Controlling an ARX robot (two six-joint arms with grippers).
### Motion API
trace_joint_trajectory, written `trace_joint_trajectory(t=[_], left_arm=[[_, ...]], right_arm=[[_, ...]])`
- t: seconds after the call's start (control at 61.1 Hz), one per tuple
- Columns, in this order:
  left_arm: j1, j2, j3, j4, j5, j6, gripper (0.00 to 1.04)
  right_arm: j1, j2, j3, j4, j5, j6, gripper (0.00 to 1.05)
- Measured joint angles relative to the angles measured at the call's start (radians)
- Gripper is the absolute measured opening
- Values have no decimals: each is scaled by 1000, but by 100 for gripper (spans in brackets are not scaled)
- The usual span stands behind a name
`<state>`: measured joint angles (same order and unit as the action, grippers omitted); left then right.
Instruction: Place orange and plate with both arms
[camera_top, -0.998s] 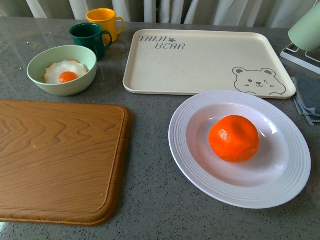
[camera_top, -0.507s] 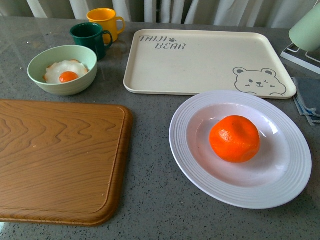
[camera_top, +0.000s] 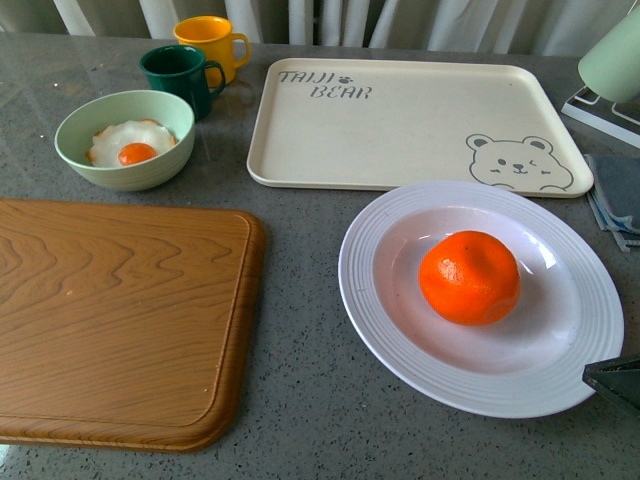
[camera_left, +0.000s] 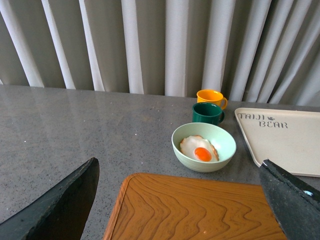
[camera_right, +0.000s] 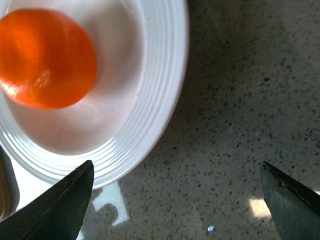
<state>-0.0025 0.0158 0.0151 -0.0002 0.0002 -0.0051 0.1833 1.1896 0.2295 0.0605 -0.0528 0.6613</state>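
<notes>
The orange (camera_top: 469, 277) lies in the well of the white ridged plate (camera_top: 365, 300) on the grey table, right of centre. One dark fingertip (camera_top: 611, 379) of my right gripper shows at the frame's lower right corner, just off the plate's near rim. In the right wrist view the right gripper (camera_right: 176, 170) stands open above bare table beside the plate's rim (camera_right: 162, 95), with the orange (camera_right: 46, 57) further off. My left gripper (camera_left: 180, 165) is open and empty above the wooden board (camera_left: 200, 210), and does not show in the front view.
A wooden cutting board (camera_top: 110, 310) fills the left front. Behind the plate lies a cream bear tray (camera_top: 400, 130). A pale green bowl (camera_top: 125, 140) with a fried egg, a green mug (camera_top: 178, 75) and a yellow mug (camera_top: 210, 42) stand at the back left. A blue cloth (camera_top: 615, 200) lies at the right edge.
A fingertip of my right gripper has come into the front view at the lower right corner. The orange and the plate have not moved.
</notes>
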Motion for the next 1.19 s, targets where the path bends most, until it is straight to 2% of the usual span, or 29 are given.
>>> trace_joint_trajectory(t=[0.229,0.474,0.801,1.194], left_arm=[[0,0,0,0,0,0,96],[0,0,0,0,0,0,96],[0,0,0,0,0,0,96],[0,0,0,0,0,0,96]], right_arm=[[-86,170,22,162,-37,32,96],[-92,338,75,322,-49,69,96],[-59,479,145,405,-30,84,96],[-49,554,196,431,-11,88,96]])
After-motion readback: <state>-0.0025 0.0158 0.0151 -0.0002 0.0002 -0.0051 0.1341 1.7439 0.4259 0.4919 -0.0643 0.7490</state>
